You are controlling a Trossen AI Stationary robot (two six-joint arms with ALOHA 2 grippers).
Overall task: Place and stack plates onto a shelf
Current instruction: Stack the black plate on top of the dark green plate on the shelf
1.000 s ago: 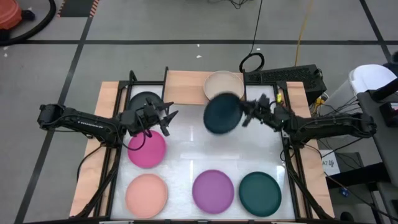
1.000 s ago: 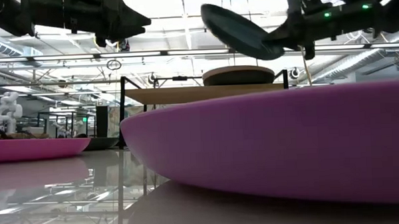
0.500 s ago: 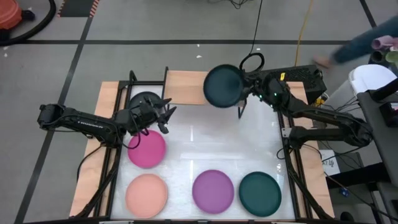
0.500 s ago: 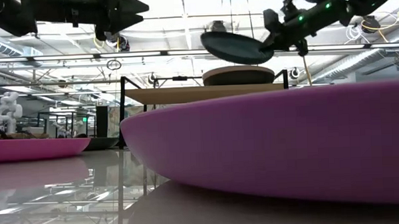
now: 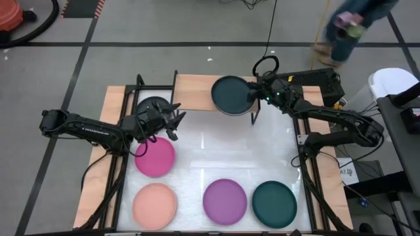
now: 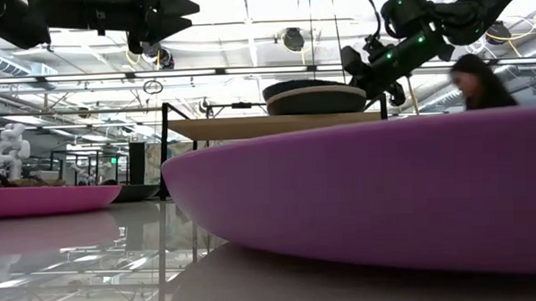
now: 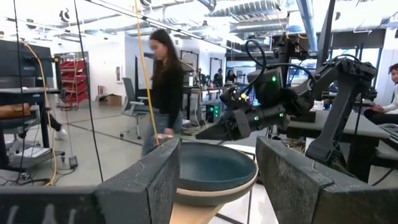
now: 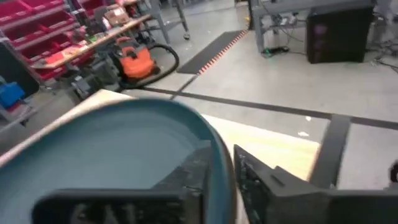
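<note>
Dark teal plate (image 5: 232, 95) now sitting on the beige plate (image 6: 315, 101), atop the shelf (image 5: 197, 92). Right gripper (image 5: 255, 98) opening at its rim. Best released gently, withdrawn level, without dragging the stack. Left gripper (image 5: 172, 121) open, empty, beside the shelf.

A dark teal plate (image 5: 231, 95) sits between the black jaws of the right gripper (image 5: 254, 97), stacked on a beige plate (image 7: 214, 186) atop the light-wood shelf (image 5: 195, 91). Beyond the black left gripper (image 5: 172, 122) lies a charcoal plate (image 5: 151, 106). On the glossy white table (image 5: 216, 156): magenta plate (image 5: 155, 157), salmon pink plate (image 5: 155, 202), purple plate (image 5: 224, 201), second dark teal plate (image 5: 274, 204).
</note>
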